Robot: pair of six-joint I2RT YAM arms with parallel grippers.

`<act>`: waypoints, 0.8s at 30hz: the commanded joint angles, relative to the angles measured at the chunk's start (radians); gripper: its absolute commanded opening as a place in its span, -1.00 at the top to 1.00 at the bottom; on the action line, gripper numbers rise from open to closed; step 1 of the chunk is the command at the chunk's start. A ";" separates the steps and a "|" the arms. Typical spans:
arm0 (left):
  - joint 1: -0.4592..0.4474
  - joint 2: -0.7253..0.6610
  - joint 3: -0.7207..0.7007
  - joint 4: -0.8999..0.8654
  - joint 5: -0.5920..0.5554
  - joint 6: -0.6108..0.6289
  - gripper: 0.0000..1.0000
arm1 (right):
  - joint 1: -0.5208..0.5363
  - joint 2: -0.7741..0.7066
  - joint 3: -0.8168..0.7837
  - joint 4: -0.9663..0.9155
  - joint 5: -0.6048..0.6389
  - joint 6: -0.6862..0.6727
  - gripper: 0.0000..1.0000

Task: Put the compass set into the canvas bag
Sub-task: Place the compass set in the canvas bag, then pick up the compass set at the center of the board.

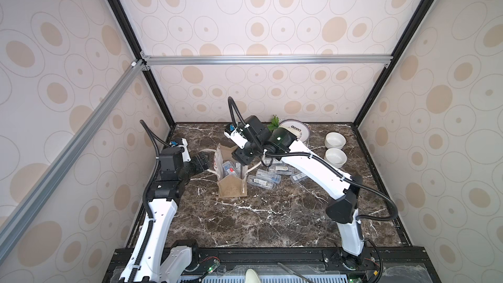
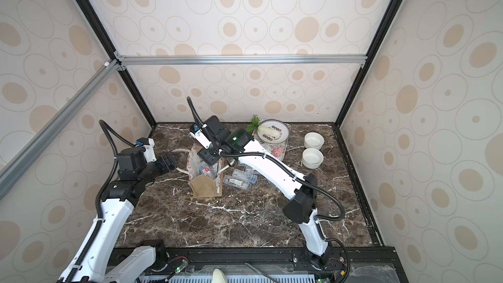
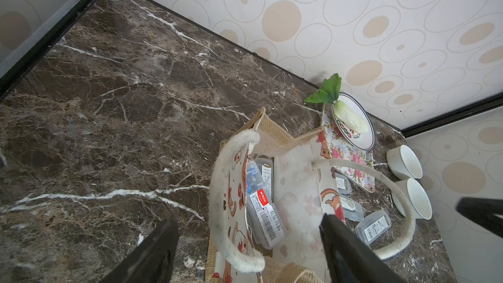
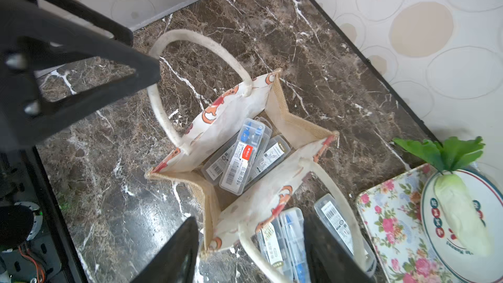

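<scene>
The canvas bag (image 1: 231, 189) (image 2: 205, 186) stands upright and open-mouthed left of the middle of the marble table. Several clear-cased compass sets (image 4: 239, 164) (image 3: 265, 213) lie inside it. More compass sets (image 1: 261, 182) (image 4: 288, 238) lie on the table just right of the bag. My right gripper (image 1: 241, 159) (image 4: 250, 219) hangs over the bag's right side, open, with nothing between its fingers. My left gripper (image 1: 202, 163) (image 3: 247, 220) is open at the bag's left side. The left rope handle (image 3: 217, 200) runs between its fingers without being pinched.
At the back right, a plate (image 1: 295, 130) with a toy white radish rests on a floral mat (image 2: 277, 149). Two white bowls (image 1: 335, 139) (image 1: 335, 157) stand near the right wall. Enclosure walls close in the left, back and right.
</scene>
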 commanded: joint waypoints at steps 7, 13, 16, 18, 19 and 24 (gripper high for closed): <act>-0.005 -0.009 0.030 -0.011 0.016 0.009 -0.66 | -0.159 -0.379 -0.534 0.065 0.046 0.000 -0.27; -0.008 -0.011 0.023 -0.002 0.013 0.001 -0.67 | -0.314 -0.510 -0.820 0.106 0.015 0.025 -0.44; -0.009 -0.004 0.027 0.000 0.017 -0.004 -0.67 | -0.409 -0.489 -0.886 0.133 -0.039 0.007 -0.47; -0.010 -0.006 0.028 -0.001 0.016 -0.006 -0.67 | -0.461 -0.447 -0.893 0.140 -0.071 -0.010 -0.48; -0.010 -0.005 0.030 -0.006 0.013 -0.005 -0.67 | -0.481 -0.416 -0.884 0.136 -0.095 -0.023 -0.48; -0.010 -0.014 0.027 -0.017 0.001 -0.006 -0.67 | -0.537 -0.229 -0.808 0.108 -0.128 -0.070 -0.48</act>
